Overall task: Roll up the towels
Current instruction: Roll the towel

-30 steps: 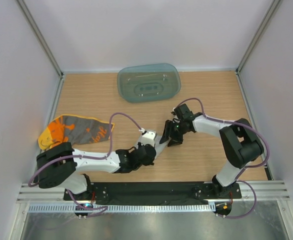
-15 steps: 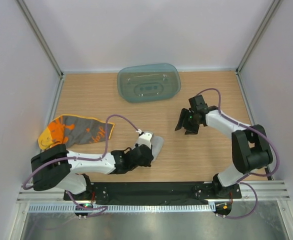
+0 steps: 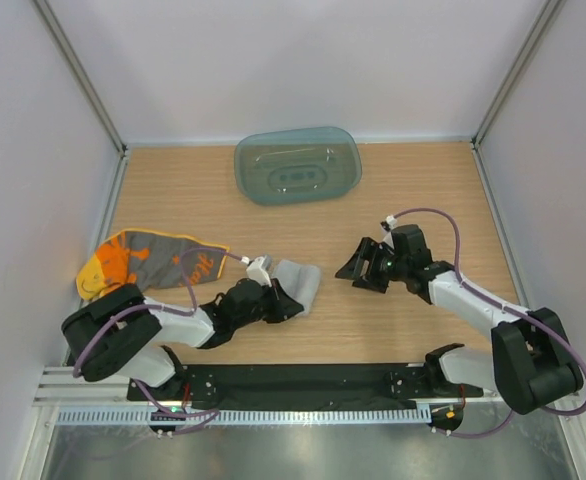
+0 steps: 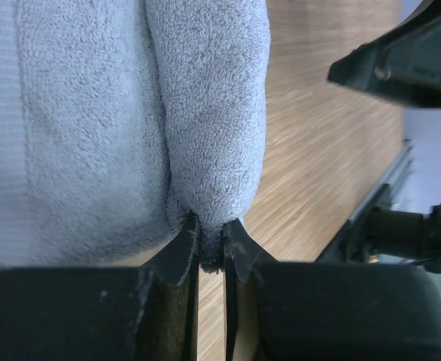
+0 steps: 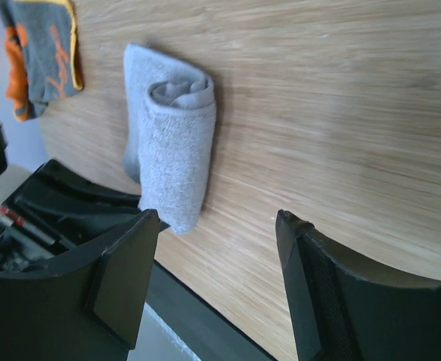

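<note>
My left gripper (image 4: 210, 244) is closed on one end of the grey towel (image 3: 301, 280), with only a thin fold of cloth between its jaws. This towel lies rolled up on the wooden table (image 3: 423, 190), in the near half, between the two arms. My right gripper (image 3: 359, 266) has its jaws wide apart and holds nothing; it is near the roll, on its right side. The orange towel (image 3: 143, 262) lies unrolled at the left side, well apart. The teal tray (image 3: 298, 166) is at the far side.

A translucent teal tray (image 3: 298, 166) sits at the far edge of the light wooden desk (image 3: 423, 180), about midway along.
</note>
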Robot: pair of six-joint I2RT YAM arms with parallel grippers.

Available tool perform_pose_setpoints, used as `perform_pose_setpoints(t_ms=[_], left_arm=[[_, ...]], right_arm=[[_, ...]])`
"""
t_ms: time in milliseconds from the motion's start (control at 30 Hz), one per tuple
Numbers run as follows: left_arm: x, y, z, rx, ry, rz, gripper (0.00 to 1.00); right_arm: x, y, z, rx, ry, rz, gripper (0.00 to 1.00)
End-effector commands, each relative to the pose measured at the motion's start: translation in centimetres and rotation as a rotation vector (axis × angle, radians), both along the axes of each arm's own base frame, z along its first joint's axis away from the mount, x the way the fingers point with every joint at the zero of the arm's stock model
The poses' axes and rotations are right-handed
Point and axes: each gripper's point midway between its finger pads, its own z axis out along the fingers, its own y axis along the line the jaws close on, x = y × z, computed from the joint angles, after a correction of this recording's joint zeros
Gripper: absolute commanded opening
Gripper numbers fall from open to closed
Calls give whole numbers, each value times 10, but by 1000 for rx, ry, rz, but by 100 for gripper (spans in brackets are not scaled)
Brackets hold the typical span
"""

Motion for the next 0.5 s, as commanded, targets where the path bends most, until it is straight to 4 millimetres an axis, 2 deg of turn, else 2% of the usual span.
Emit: perform_pose_setpoints(t_ms=[0,67,100,167,200,233,267,300,333,467], left_arm=[[-4,-19,29,-241,33,-45,0],[-4,-20,21,-262,79,-39,0],[-4,-23,26,-293,76,-48,0],[0,-22,22,-316,114,-26,0],[1,-22,26,-345,106,-24,0],[-1,-22,27,-362,120,-29,0],[1,-20,22,-366,133,-21,0],[1,-20,24,-390,149,-12,0],[0,-19,29,-419,140,-19,0],[1,-14,23,-429,169,2,0]], right_arm=[[5,32,31,165,-121,68,71],[1,39,23,176,-105,69,70],[-2,48,18,179,-105,95,70],[-3,53,7,164,-93,87,70],[-2,57,7,171,-111,92,70],[-5,62,-2,166,-88,105,70],[-5,64,-6,166,-85,105,70],[-1,66,-5,170,-102,101,70],[-3,69,-13,163,-84,109,70],[3,72,-23,162,-90,95,70]])
